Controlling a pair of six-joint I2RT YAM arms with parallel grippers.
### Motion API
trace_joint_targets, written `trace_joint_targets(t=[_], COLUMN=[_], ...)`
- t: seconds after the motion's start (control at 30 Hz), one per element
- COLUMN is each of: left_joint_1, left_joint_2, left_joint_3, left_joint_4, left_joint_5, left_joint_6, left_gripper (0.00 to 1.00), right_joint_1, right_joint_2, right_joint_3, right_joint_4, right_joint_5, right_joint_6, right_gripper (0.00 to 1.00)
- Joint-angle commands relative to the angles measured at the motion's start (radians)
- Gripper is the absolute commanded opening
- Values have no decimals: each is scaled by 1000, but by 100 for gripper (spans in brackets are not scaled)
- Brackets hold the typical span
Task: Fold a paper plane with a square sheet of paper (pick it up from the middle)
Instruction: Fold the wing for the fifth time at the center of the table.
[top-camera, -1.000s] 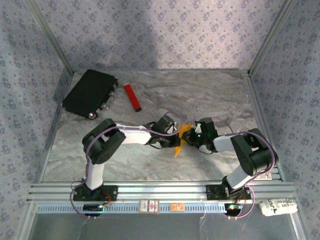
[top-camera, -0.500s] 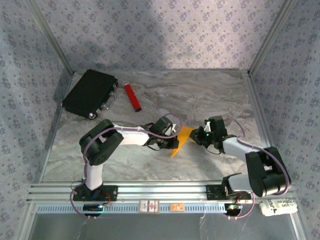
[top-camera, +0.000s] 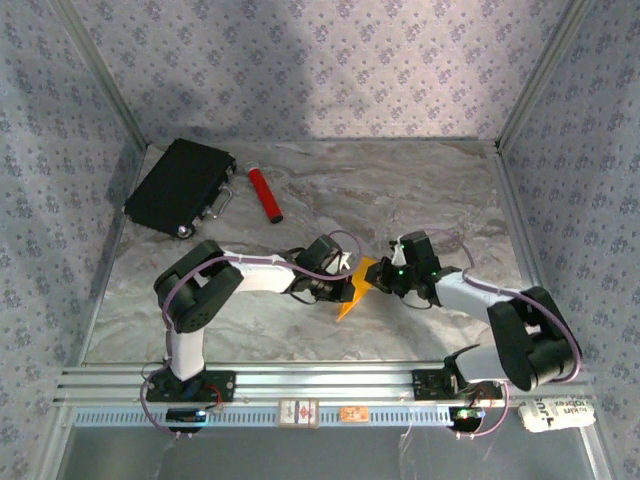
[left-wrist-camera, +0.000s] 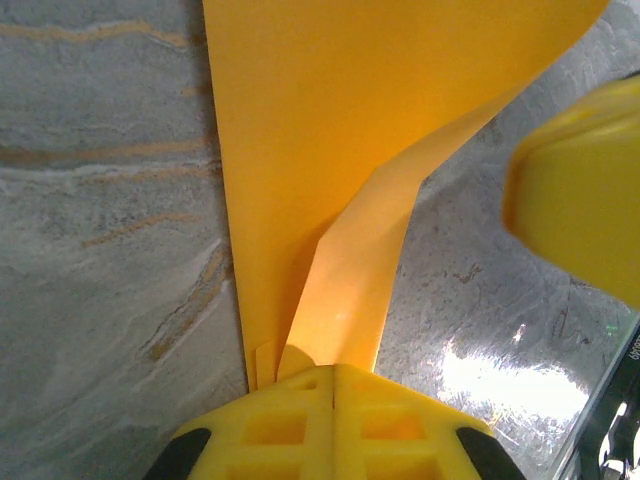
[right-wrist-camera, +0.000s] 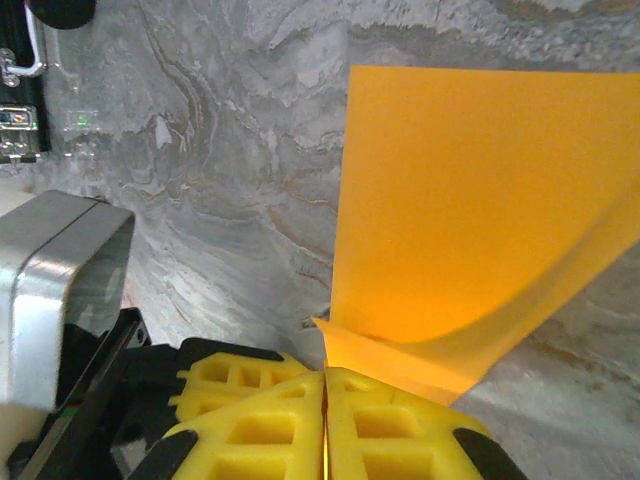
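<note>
The square sheet of paper (top-camera: 355, 287) is orange-yellow, creased and curled, lying on the marble table between my two grippers. My left gripper (top-camera: 338, 283) is shut on its left part; in the left wrist view the yellow jaws (left-wrist-camera: 333, 375) meet on a narrow folded end of the sheet (left-wrist-camera: 320, 150). My right gripper (top-camera: 383, 280) is shut but empty; in the right wrist view its jaws (right-wrist-camera: 325, 378) are above a curled part of the paper (right-wrist-camera: 480, 200). A yellow finger (left-wrist-camera: 585, 200) of the right gripper shows close beside the sheet.
A black case (top-camera: 180, 187) lies at the back left of the table (top-camera: 400, 190), with a red cylinder (top-camera: 265, 194) just right of it. Patterned walls and metal rails enclose the table. A silver-grey part of the left arm (right-wrist-camera: 60, 290) sits close to my right fingers.
My right gripper drew away to the right, spreading the paper, then came back left toward the left gripper. The sheet now lies slightly further to the front left. The left gripper stayed shut.
</note>
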Motion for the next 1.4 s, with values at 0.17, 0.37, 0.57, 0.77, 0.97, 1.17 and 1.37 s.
trace_joint_targets(t=[0.17, 0.37, 0.57, 0.77, 0.97, 1.17, 1.37], left_joint_1=[0, 0, 3, 3, 3, 3, 3], left_joint_2=[24, 28, 36, 44, 47, 49, 48], left_joint_3=[-45, -58, -71, -81, -83, -82, -83], left_joint_4=[-151, -154, -157, -155, -152, -151, -152], left_joint_5=[-10, -10, -11, -11, -11, -9, -10], left_joint_6=[13, 15, 18, 19, 18, 18, 20], left_gripper=[1, 0, 0, 0, 0, 0, 0], right_joint_1=[19, -44, -86, -134, -193, -254, -292], right_joint_2=[98, 170, 195, 205, 216, 241, 261], right_joint_3=[39, 3, 12, 22, 32, 52, 81], right_joint_4=[25, 68, 73, 74, 76, 79, 60], right_joint_5=[40, 21, -6, -20, -35, -49, -50], right_joint_6=[-24, -43, -60, -73, -85, -96, -106], right_gripper=[8, 8, 8, 9, 9, 10, 10])
